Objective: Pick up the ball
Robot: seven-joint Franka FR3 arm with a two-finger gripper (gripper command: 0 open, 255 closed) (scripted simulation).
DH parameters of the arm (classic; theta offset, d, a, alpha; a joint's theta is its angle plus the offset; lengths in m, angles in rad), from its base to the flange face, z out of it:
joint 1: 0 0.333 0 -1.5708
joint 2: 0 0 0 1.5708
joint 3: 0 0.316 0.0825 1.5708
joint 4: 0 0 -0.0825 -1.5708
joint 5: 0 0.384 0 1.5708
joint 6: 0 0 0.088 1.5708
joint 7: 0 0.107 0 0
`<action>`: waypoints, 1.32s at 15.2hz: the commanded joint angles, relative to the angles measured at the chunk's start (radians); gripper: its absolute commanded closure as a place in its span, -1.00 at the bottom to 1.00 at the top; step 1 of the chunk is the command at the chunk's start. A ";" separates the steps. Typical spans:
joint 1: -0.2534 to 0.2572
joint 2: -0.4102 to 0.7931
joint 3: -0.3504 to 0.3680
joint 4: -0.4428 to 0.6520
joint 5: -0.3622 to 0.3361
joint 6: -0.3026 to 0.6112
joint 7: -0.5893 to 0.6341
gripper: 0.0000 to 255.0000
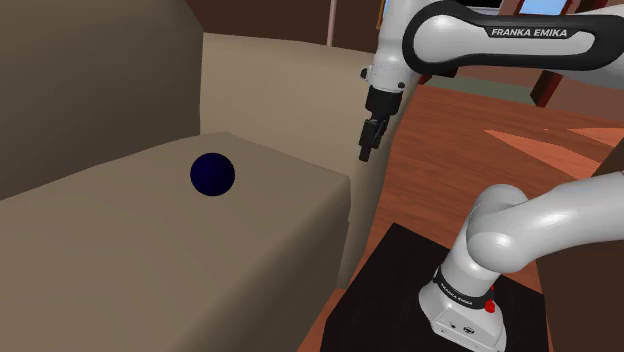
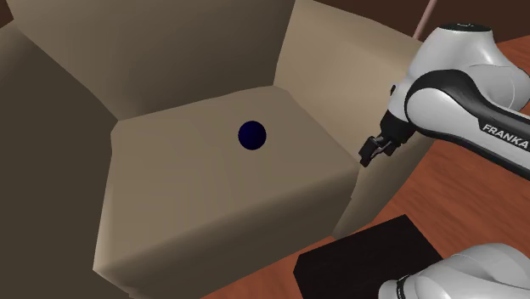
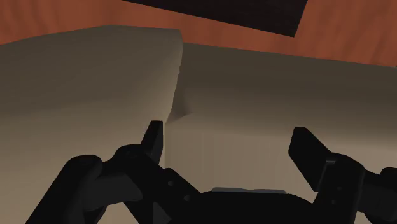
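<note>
The gripper (image 3: 226, 133) is standing wide open, its two black fingers (image 3: 154, 143) held well apart and gripping nothing. Between them only the tan surface of the sofa (image 3: 83, 83) is showing, and they are not touching it.

In the shoulder view the gripper (image 1: 366, 150) is hanging fingers-down from the white arm (image 1: 520, 40), over the sofa's (image 1: 150, 260) end that is facing the stand (image 1: 390, 280). The second exterior view is showing the gripper (image 2: 371, 153) just off that same end of the sofa (image 2: 212, 195), above the edge of the side cushion.

The wrist view is looking down on a seam where two tan faces of the sofa are meeting, probably the seat and the side cushion. Beyond the sofa it is taking in the red-brown floor (image 3: 51, 19) and a corner of the black stand (image 3: 222, 13).

The other two views are giving what the wrist view is not: the ball (image 1: 212, 175). It is a small, smooth sphere, so dark a blue that it is reading nearly black. It is sitting on the sofa's seat, toward the back, apart from every cushion wall. From the second exterior view the ball (image 2: 251, 134) is lying near the middle of the sofa's seat, well apart from the gripper.
</note>
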State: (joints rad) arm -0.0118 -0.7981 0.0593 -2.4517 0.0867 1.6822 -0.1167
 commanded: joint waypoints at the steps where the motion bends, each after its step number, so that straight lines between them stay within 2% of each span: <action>1: 0.000 0.000 0.000 0.000 0.000 0.000 0.000 -1.00; 6: -0.021 0.165 0.108 0.136 0.132 -0.078 0.293 -1.00; 11: -0.045 0.357 0.187 0.295 0.250 -0.122 0.579 -1.00; 20: -0.069 0.724 0.260 0.597 0.418 -0.121 1.065 -1.00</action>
State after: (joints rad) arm -0.0785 -0.1205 0.3147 -1.8970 0.4878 1.5614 0.8883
